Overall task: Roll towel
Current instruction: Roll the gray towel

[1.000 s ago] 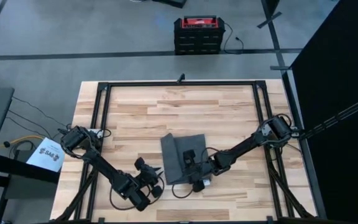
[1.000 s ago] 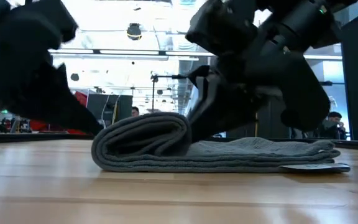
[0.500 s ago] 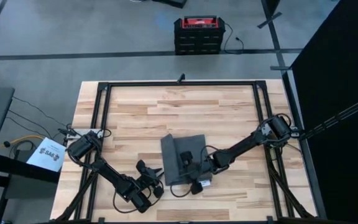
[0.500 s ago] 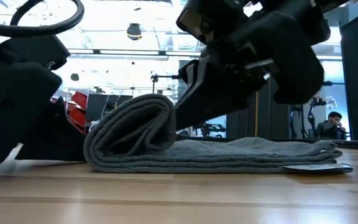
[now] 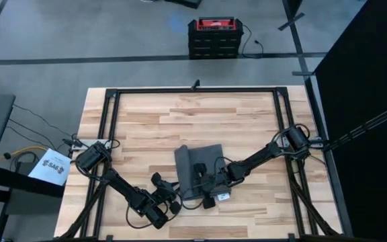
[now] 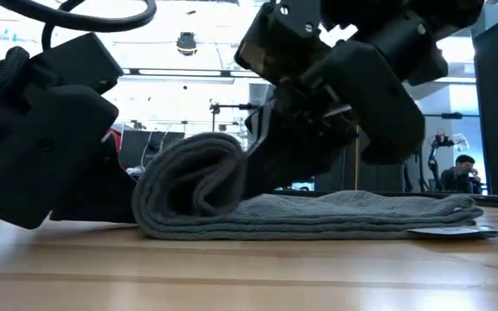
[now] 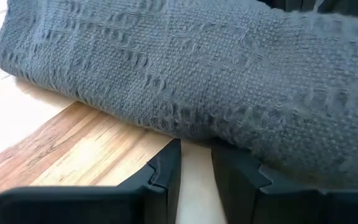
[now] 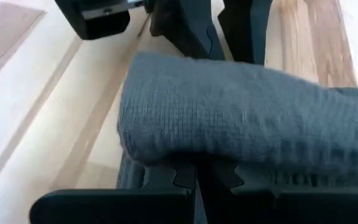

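Nearest to us in the low view, the left gripper sits low at the near end of the towel, right against the rolled part. Its wrist view shows the two fingers set narrowly apart with bare wood between them, tips at the foot of the cloth and gripping nothing; we judge it is there as a stop, so the roll does not slide back as it is turned.

Behind the roll, the right gripper comes down onto the cloth. In its wrist view the jaws are closed together under a fold of grey towel, so we take it to be pinching the rolled edge to carry it over. The roll is one thick turn; the rest of the towel lies flat on the table, ending at a small white tag.

From above, the towel lies near the table's middle, toward the front edge, with the left gripper just beside it and the right gripper over it. Bare wood stretches well beyond the flat end, giving room to roll on; the black frame stands well apart.
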Motion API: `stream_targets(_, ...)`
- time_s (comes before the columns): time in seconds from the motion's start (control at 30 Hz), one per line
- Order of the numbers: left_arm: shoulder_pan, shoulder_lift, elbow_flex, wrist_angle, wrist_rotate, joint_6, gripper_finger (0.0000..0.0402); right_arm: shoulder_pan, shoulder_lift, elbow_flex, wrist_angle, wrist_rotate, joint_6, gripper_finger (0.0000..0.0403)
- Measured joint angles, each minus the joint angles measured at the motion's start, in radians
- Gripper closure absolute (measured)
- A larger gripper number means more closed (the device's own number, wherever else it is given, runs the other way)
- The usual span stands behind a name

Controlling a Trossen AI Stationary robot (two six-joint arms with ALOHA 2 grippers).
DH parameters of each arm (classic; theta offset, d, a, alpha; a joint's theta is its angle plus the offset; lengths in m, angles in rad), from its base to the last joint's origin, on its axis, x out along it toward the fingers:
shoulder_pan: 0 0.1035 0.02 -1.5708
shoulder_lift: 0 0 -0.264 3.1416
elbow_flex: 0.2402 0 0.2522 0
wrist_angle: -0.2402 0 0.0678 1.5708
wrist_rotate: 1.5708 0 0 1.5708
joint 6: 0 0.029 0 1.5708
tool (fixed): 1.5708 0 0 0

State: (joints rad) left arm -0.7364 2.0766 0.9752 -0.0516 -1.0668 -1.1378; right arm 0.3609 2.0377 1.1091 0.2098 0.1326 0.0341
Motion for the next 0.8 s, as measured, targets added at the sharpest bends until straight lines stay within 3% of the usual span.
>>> stream_targets(0.4, 0.0, 0.0, 0.0, -0.001, -0.011, 0.008, 0.0325, 0.014, -0.008, 0.001, -0.077, -0.003, 0.053, 0.0403)
stream_targets(0.67, -0.002, 0.0, 0.0, -0.005, -0.011, 0.008, 0.0325, 0.019, -0.11, 0.001, -0.272, 0.066, 0.056, 0.0403)
stream_targets(0.8, -0.002, 0.0, 0.0, -0.009, -0.011, 0.009, 0.0325, 0.034, -0.153, 0.001, -0.281, 0.076, 0.07, 0.0403)
